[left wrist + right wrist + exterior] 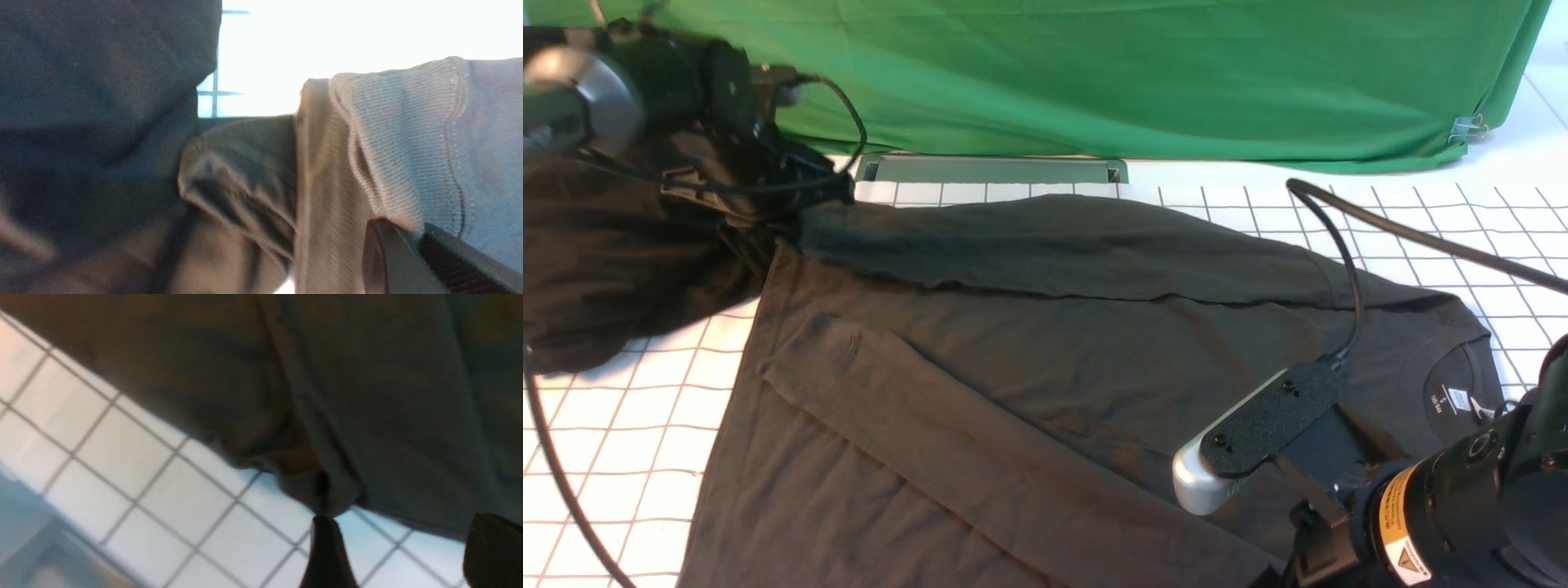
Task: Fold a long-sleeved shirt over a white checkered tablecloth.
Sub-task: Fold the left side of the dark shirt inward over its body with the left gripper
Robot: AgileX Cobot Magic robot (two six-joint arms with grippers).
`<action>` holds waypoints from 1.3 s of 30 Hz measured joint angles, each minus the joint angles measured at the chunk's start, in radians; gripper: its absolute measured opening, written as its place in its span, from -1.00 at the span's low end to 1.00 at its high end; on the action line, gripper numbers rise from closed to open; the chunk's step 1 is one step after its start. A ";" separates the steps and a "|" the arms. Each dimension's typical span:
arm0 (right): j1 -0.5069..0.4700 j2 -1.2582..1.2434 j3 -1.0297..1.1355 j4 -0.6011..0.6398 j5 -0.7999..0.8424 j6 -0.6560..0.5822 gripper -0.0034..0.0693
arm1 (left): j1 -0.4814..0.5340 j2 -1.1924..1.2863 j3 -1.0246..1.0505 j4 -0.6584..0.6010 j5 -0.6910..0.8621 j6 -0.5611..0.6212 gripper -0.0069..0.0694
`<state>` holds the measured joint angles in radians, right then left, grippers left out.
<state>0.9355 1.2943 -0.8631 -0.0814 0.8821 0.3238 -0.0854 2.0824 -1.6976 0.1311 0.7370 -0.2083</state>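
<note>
— Spread under everything is the broad white checkered tablecloth (605,457), thin grey lines ruling it into small squares. What lies on it?

— Nearest me is my right pincer (408,559). Its jaws stand wide with only cloth squares between them. One tip is just at the edge of the large dark brownish-black jersey long-sleeved shirt (1054,343), and it holds nothing. The shirt lies flat in the middle of the tablecloth.

— Which way does it point?

— Its long axis runs across the table. The round neck with its small white label (1458,400) is on my right, the hem towards my left. The near sleeve (980,457) lies slantwise over the body. The far sleeve (1054,245) stretches along the far edge out to my left pincer (421,249), which is pinched narrow on the ribbed cuff (408,143).

— So which step is this?

— I judge it the second sleeve fold: cuff gripped, not yet carried in. The next move calls for lifting the cuff a little and bringing it over the body to lie by the other sleeve. It must not drag the shoulder or catch the bunched blacker cloth (613,253) beside my left arm. Beyond all hangs the plain green cloth (1135,73).
</note>
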 joint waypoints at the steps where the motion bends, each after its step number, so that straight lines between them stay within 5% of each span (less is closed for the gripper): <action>1: -0.001 0.000 0.000 -0.066 0.009 0.013 0.27 | 0.000 -0.033 0.000 -0.037 0.058 0.021 -0.76; 11: -0.248 0.000 0.000 -0.159 0.006 0.008 0.27 | 0.000 -0.193 0.010 -0.183 0.396 0.110 -0.76; 17: -0.351 0.000 0.000 -0.163 -0.035 -0.035 0.27 | 0.000 -0.348 0.142 -0.198 0.466 0.102 -0.76; 39: -0.360 0.000 0.000 -0.156 -0.127 -0.056 0.27 | 0.000 -0.532 0.742 -0.295 0.257 0.039 -0.75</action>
<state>0.5760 1.2943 -0.8631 -0.2370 0.7556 0.2675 -0.0854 1.5501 -0.9557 -0.1639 0.9936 -0.1692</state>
